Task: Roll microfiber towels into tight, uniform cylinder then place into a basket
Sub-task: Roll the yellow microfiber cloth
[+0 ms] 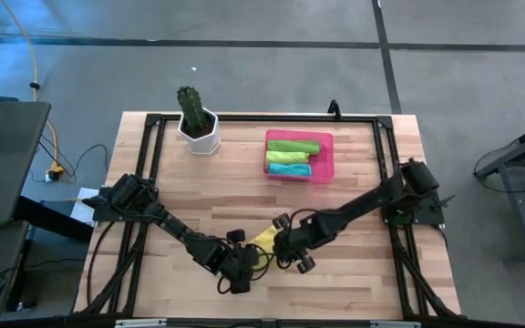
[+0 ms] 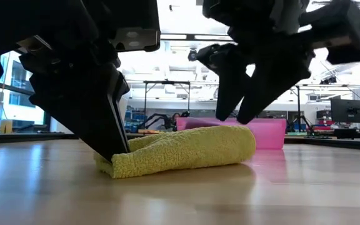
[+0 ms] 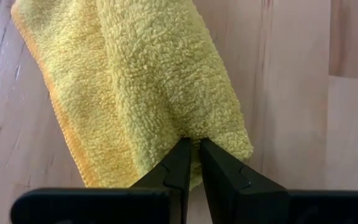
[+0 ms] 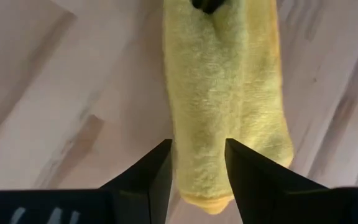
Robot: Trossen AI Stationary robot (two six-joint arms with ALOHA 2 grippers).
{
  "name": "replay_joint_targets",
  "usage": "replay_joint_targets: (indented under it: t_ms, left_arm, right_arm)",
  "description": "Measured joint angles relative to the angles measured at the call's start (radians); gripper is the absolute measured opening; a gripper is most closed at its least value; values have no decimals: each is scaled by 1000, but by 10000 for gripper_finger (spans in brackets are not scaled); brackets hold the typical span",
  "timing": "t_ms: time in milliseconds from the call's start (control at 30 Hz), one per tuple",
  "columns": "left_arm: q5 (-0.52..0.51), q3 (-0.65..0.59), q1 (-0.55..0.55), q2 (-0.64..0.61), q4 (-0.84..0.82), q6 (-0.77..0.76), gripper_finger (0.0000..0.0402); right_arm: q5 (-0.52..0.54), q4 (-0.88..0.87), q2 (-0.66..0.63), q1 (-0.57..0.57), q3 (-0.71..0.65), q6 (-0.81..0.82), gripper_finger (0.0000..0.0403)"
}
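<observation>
Near the worktop's front edge, the folded yellow towel (image 2: 183,151) lies on the wood. At one end the left gripper (image 3: 192,149) pinches its cloth; above the other end the right gripper (image 4: 197,155) hovers, fingers apart.

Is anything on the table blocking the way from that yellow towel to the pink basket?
Nothing visible does. The yellow towel lies between both grippers, and only bare tabletop lies between it and the pink basket. The cactus pot stands off to the side.
</observation>
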Motion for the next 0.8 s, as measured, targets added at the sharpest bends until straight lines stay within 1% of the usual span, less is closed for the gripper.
replay_joint_targets:
  t_ms: [67,333,467,567,700,733,800]
  left_arm:
    - [0,0,3,0,1,0,30]
    - [6,-1,6,1,3,-18,30]
    - [8,-1,6,1,4,-18,30]
    - [14,3,5,1,-3,-19,30]
    - [23,23,1,-2,-26,-11,30]
    - [28,28,-1,-5,-34,-7,30]
    - [34,38,-6,-7,-52,-3,30]
  right_arm:
    - [26,10,14,4,0,14,138]
    - [54,38,106,10,1,-18,138]
    - [63,58,125,10,2,-15,131]
    - [51,54,125,4,3,-14,99]
    - [-13,56,125,-14,4,-14,23]
    - [-35,57,125,-21,4,-14,14]
    - [-94,64,126,-37,5,-3,16]
